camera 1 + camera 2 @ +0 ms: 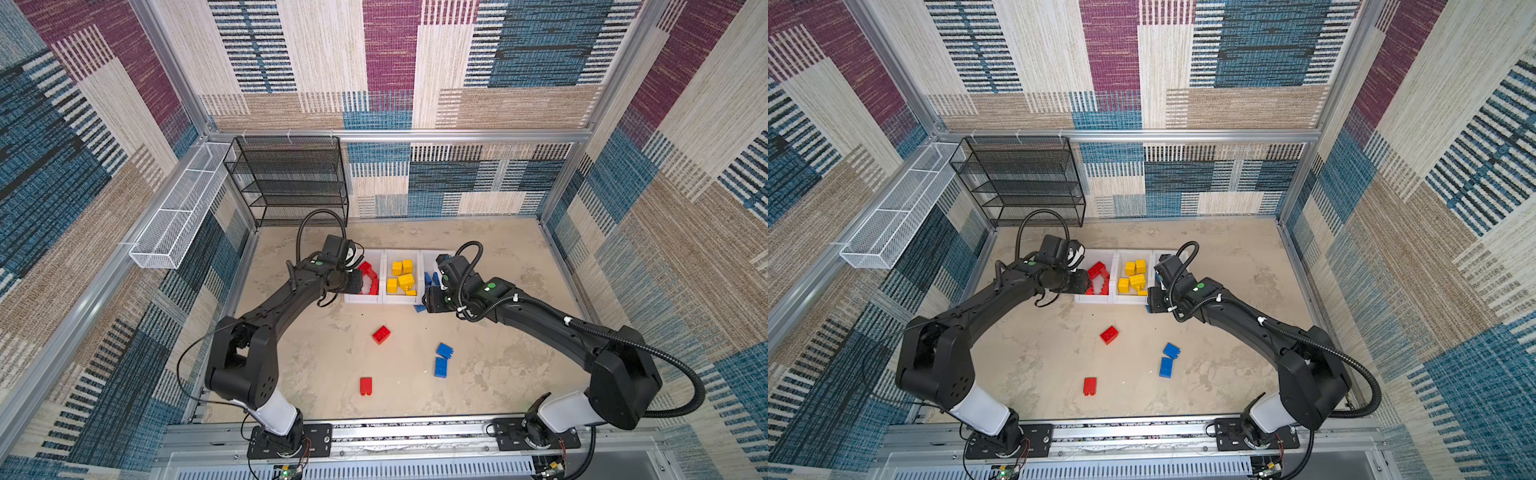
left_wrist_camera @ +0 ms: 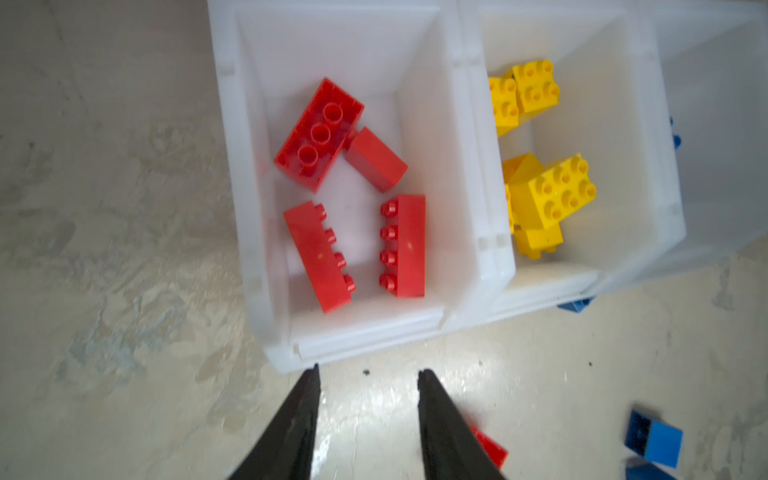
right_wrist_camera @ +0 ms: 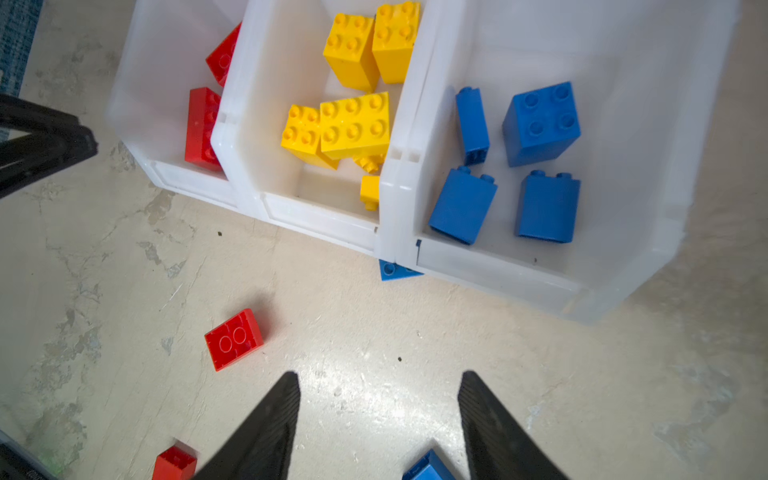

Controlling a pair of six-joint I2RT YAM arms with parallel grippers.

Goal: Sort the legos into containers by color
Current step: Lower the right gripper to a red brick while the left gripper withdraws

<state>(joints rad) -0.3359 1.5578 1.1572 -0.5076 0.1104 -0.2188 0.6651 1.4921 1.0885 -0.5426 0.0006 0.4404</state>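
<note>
Grippers both empty: left gripper (image 2: pixel 368 374) jaws narrowly apart, right gripper (image 3: pixel 378 378) wider, both over table (image 1: pixel 498 332) at front of row of three white plastic bins (image 2: pixel 461 124). Loose red square studded brick (image 1: pixel 381 334) lies base-ward btwn arms; L looks marginally nearer.
</note>
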